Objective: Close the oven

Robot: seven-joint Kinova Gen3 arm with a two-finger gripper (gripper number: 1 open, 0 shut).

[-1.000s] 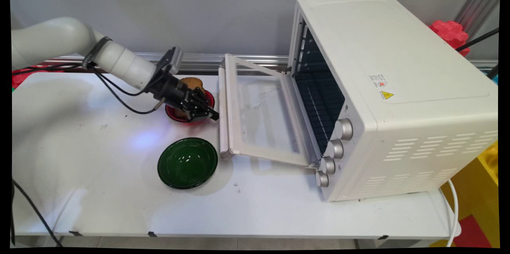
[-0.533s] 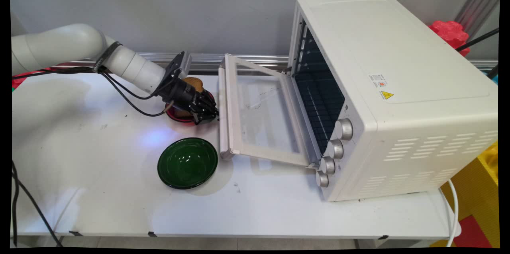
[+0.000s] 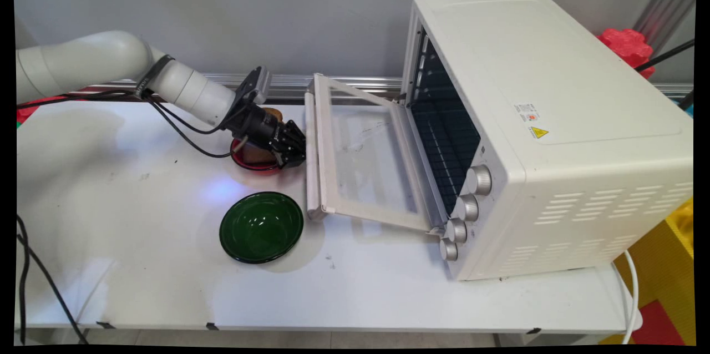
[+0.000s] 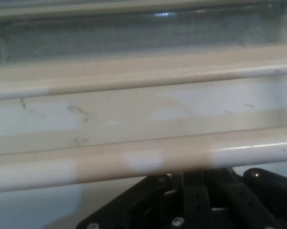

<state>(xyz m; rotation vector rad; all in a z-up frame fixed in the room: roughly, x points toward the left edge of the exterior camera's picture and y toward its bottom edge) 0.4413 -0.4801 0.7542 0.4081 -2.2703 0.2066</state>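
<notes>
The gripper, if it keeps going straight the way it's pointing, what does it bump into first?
Most likely the oven door handle: the gripper points right at that bar, very close, though contact can't be judged.

Glossy green bowl [image 3: 261, 227], glass-paned oven door [image 3: 363, 160]

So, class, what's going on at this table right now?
A white robot arm reaches across the table, its gripper right at the handle of the toaster oven's open door. Behind the gripper sits a red plate with something brown on it; a green bowl stands nearer the camera.
</notes>
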